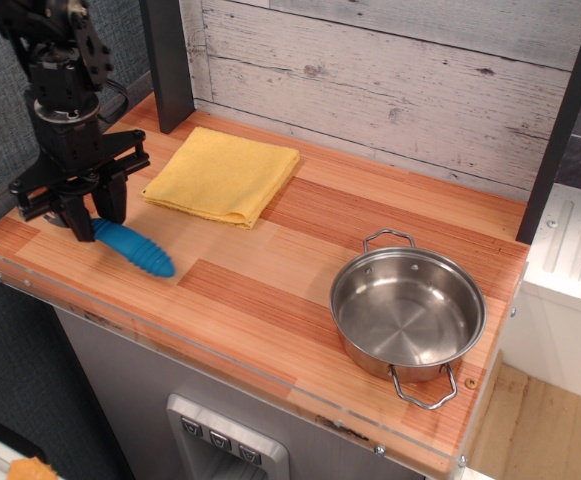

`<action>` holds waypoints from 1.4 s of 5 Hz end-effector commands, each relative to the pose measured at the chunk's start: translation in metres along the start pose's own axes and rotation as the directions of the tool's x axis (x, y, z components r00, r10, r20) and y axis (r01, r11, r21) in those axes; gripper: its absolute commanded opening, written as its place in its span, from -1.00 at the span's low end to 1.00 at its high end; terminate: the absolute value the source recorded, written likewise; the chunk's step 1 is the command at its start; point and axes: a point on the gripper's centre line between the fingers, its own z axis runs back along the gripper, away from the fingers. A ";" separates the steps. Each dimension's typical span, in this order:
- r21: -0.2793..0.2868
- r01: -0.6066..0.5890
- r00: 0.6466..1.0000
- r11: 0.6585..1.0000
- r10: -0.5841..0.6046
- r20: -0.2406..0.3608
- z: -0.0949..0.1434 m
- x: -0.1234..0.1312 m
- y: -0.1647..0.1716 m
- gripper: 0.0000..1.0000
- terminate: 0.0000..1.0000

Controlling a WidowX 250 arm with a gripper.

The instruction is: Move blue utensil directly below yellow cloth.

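The blue utensil shows its ribbed blue handle, pointing toward the front right, at the table's front left. Its metal head shows partly, left of my fingers. My gripper points down at the table's left edge and is shut on the utensil's upper end, holding it low over or on the wood; I cannot tell whether it touches. The yellow cloth lies folded flat to the right and further back, apart from the utensil.
A round steel pot with wire handles stands at the front right. A dark post rises behind the cloth's left corner. The plank wall runs along the back. The table's front edge is close below the utensil.
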 end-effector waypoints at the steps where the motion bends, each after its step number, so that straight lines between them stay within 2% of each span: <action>1: 0.007 0.134 0.991 0.991 -0.134 -0.007 0.005 0.008 0.001 -1.00 -1.00; 2: -0.003 0.192 0.981 0.981 -0.192 -0.027 0.004 0.009 0.001 -1.00 -1.00; 3: -0.016 0.273 0.960 0.962 -0.274 -0.051 0.003 0.009 -0.002 1.00 -1.00; 6: -0.039 0.288 0.957 0.957 -0.289 -0.038 0.011 0.008 -0.002 1.00 -1.00; 7: -0.063 0.283 0.959 0.957 -0.284 -0.020 0.024 0.007 -0.005 1.00 -1.00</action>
